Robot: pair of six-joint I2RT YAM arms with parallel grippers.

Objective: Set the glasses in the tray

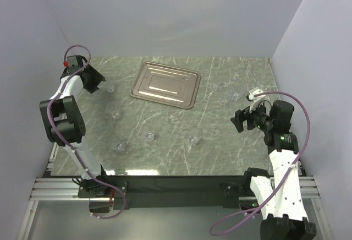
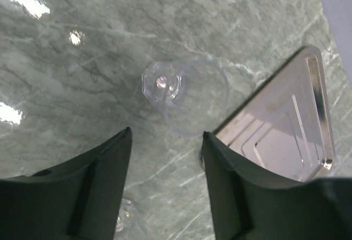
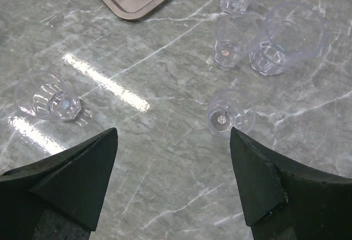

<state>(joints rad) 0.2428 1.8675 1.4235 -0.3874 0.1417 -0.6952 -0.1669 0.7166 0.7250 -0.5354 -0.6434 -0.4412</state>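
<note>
The glasses [image 3: 286,39] stood scattered on the marble table [image 1: 220,146], all outside the tray [image 1: 165,84], which lay toward the far middle. One glass [image 2: 184,94] sat just beside the tray's corner, ahead of the left gripper [image 2: 166,135], whose jaws were apart with nothing between them. The right gripper [image 3: 173,132] hung with its jaws spread wide, a small glass [image 3: 228,116] close to one finger.

White-shelled left arm [image 1: 82,154] and right arm [image 1: 283,175] — black joints, looping purple cables (red knob atop the left).
</note>
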